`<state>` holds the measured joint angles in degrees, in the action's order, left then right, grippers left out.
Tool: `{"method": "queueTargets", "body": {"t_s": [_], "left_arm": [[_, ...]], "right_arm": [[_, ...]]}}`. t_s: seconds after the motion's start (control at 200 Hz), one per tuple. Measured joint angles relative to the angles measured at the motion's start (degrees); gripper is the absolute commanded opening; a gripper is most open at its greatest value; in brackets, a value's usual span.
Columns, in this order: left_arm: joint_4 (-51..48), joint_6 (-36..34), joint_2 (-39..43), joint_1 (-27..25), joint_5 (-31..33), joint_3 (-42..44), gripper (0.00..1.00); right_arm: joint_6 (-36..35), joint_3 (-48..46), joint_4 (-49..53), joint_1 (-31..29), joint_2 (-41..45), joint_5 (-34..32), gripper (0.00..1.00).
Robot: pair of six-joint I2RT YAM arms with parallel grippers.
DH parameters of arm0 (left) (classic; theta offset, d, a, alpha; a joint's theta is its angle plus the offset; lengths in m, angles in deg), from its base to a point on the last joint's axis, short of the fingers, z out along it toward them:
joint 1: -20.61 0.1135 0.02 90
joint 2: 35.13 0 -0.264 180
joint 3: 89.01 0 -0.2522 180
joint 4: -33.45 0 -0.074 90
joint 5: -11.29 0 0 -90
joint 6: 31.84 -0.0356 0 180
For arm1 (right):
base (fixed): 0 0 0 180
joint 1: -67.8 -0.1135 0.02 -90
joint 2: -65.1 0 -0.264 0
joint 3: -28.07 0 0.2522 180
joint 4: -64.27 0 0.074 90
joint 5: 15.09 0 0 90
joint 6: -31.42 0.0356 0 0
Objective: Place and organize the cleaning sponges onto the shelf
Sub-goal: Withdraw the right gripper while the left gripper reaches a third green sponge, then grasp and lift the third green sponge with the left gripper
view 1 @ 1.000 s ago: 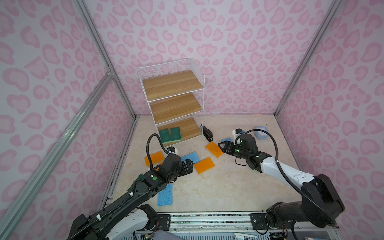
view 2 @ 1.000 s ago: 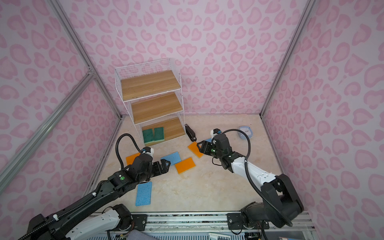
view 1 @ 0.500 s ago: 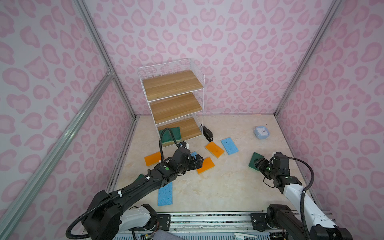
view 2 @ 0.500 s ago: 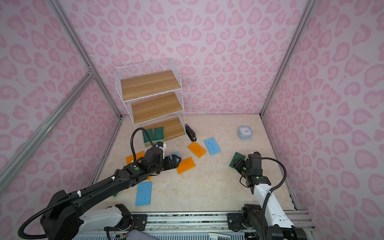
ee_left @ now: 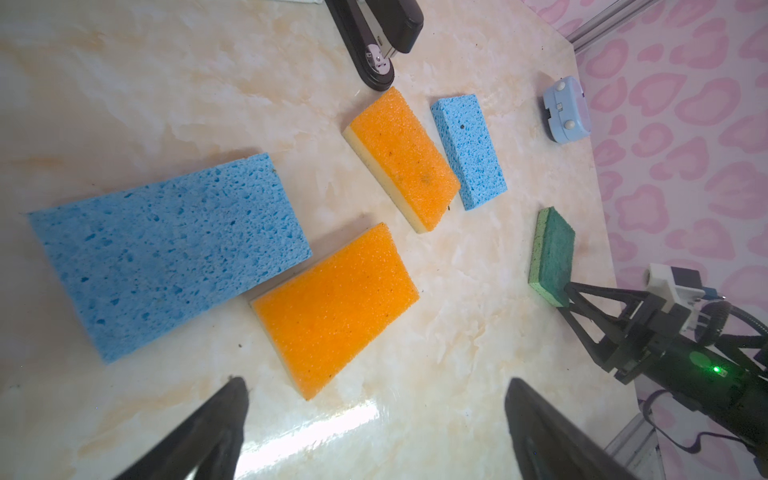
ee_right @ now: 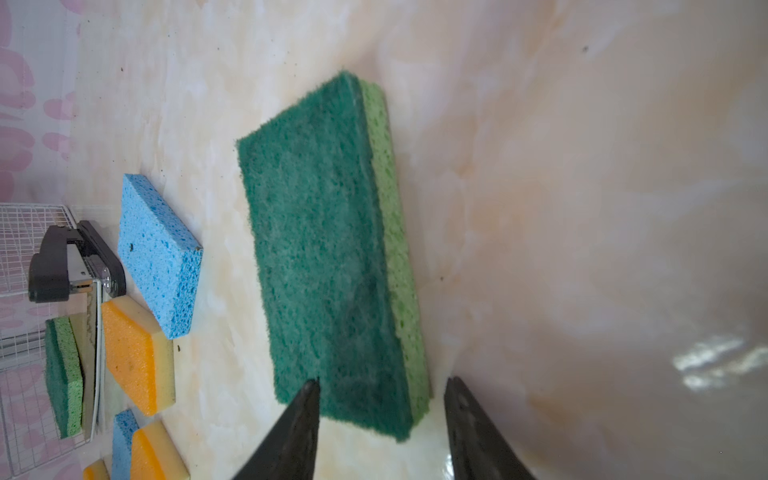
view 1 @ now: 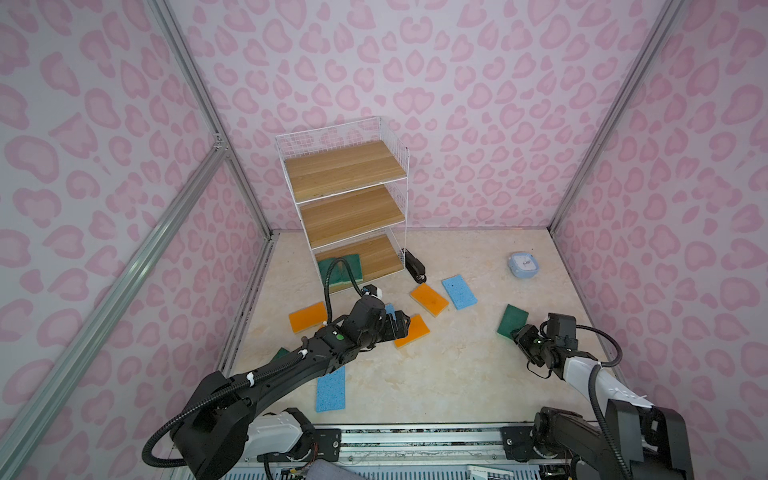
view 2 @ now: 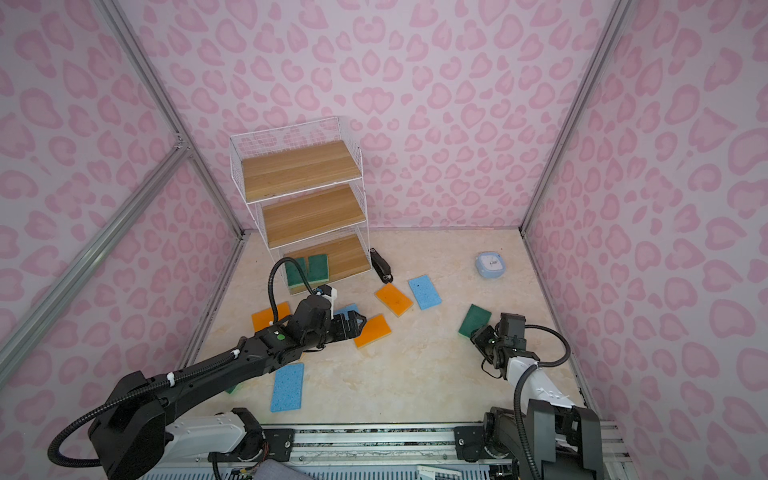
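Observation:
The shelf (view 1: 349,199) (view 2: 307,195) stands at the back left, with two green sponges (view 1: 340,270) (view 2: 307,270) on its lowest board. Orange, blue and green cleaning sponges lie scattered on the floor. My left gripper (view 1: 405,326) (ee_left: 376,386) is wide open and empty, low over the near end of an orange sponge (view 1: 411,330) (ee_left: 332,307) beside a blue sponge (ee_left: 166,249). My right gripper (view 1: 515,332) (ee_right: 380,384) is open at the near end of a green sponge (view 1: 512,320) (ee_right: 328,249). One fingertip (ee_right: 311,388) overlaps its green top; the other stands clear of its pale edge.
A black stapler (view 1: 415,266) lies by the shelf's right foot and a pale-blue case (view 1: 523,266) at the back right. More sponges lie loose: orange (view 1: 307,316) (view 1: 430,299), blue (view 1: 459,291) (view 1: 331,388), and a green one (view 1: 282,354) half under the left arm.
My right arm has swung from the middle of the floor to the green sponge at the right, and its jaws have narrowed. The left gripper has moved to the right, toward the orange sponge.

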<state>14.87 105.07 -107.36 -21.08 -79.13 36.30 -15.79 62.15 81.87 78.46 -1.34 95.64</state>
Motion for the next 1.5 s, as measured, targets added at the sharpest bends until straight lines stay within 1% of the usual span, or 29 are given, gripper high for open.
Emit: {"method": "queueTargets", "body": {"t_s": [0.06, 0.145, 0.2, 0.335, 0.46, 0.705, 0.795, 0.845, 0.92, 1.035, 1.165, 1.27, 1.425, 1.5], "left_arm": [[0.4, 0.0, 0.0, 0.0, 0.0, 0.0, 0.98], [0.4, 0.5, 0.6, 0.0, 0.0, 0.1, 0.97], [0.4, 0.6, 1.4, 0.0, 0.3, 0.2, 0.97], [0.2, 1.0, 3.3, 0.0, 0.5, 0.5, 0.98], [-0.6, 0.5, 4.2, 0.0, 0.0, 0.6, 0.98], [-3.4, -0.7, 7.4, 0.0, -2.8, -0.4, 1.0], [-4.5, -0.7, 9.1, 0.0, -3.5, -0.4, 0.98], [-5.2, -0.7, 9.9, -0.1, -3.8, -0.4, 0.96], [-6.1, -0.7, 11.0, -0.3, -3.8, -0.5, 0.92], [-7.3, -0.7, 11.9, -0.5, -4.2, -1.5, 0.81], [-7.0, -1.0, 11.5, -0.5, -5.2, -2.7, 0.71], [-6.8, -1.6, 8.5, -0.5, -6.4, -4.5, 0.62], [-3.5, -1.8, 3.7, -0.5, -8.8, -5.7, 0.57], [-1.5, -0.6, 2.3, -0.5, -9.8, -5.6, 0.54]], "right_arm": [[-0.6, 1.2, -0.9, 0.3, -2.5, 0.5, 0.36], [-1.4, 2.8, -1.3, 0.7, -5.6, 1.5, 0.22], [-1.6, 3.1, -1.4, 0.7, -6.5, 2.0, 0.16], [-2.0, 3.1, -1.3, 1.0, -5.9, 2.4, 0.08], [-2.6, 3.6, -0.4, 0.5, -2.4, 3.5, 0.0], [-5.2, 6.3, 2.6, -4.0, 6.2, 6.2, 0.0], [-6.0, 8.0, 4.3, -7.2, 9.0, 7.4, 0.0], [-6.6, 9.5, 5.7, -10.4, 10.0, 7.9, 0.0], [-7.6, 12.0, 7.1, -16.0, 10.7, 8.5, 0.0], [-8.0, 14.1, 7.7, -24.5, 10.8, 9.0, 0.0], [-9.4, 18.0, 9.1, -32.9, 7.8, 8.7, 0.0], [-9.7, 20.2, 9.2, -36.0, 5.6, 7.9, 0.0], [-9.2, 20.8, 7.6, -37.9, 3.3, 7.4, 0.0], [-8.4, 21.7, 5.7, -38.1, 1.2, 7.8, 0.0]]}}
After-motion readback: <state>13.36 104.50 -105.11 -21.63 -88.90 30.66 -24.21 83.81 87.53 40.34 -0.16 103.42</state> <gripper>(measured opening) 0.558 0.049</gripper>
